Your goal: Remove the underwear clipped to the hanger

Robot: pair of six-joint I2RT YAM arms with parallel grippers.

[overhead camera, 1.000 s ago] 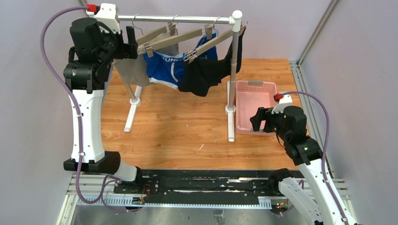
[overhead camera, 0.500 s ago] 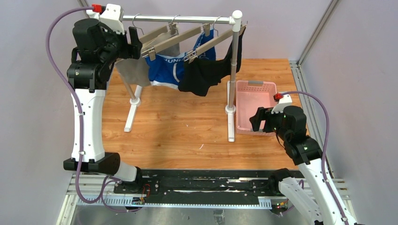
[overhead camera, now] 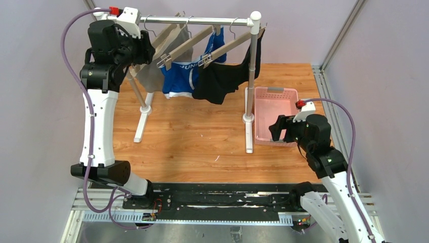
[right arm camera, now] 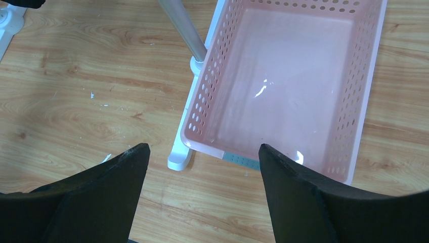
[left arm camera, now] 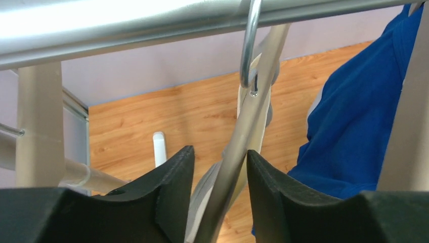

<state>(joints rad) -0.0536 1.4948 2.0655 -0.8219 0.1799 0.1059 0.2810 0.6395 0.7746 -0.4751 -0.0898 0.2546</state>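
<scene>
Three pieces of underwear hang from wooden hangers on the rail (overhead camera: 202,21): grey (overhead camera: 148,77), blue (overhead camera: 178,78) and black (overhead camera: 220,81). My left gripper (overhead camera: 150,50) is up at the rail's left end, at the grey piece's hanger (overhead camera: 169,36). In the left wrist view the left gripper (left arm camera: 220,162) straddles that hanger's arm (left arm camera: 240,142). The right pad touches it and a gap shows at the left pad, so it is still open. Grey cloth (left arm camera: 202,195) shows below, blue underwear (left arm camera: 354,126) to the right. My right gripper (overhead camera: 275,130) stands open and empty over the floor near the basket.
A pink perforated basket (overhead camera: 275,90) sits on the wooden floor right of the rack's right post (overhead camera: 249,81); its near rim (right arm camera: 202,101) shows in the right wrist view. The rack's white feet (overhead camera: 141,124) stand on the floor. The hanger hook (left arm camera: 250,45) hangs over the rail.
My left arm has moved right along the rail and its jaws have narrowed around the hanger arm. The grey and blue pieces and their hangers have swung right. The right arm has not moved.
</scene>
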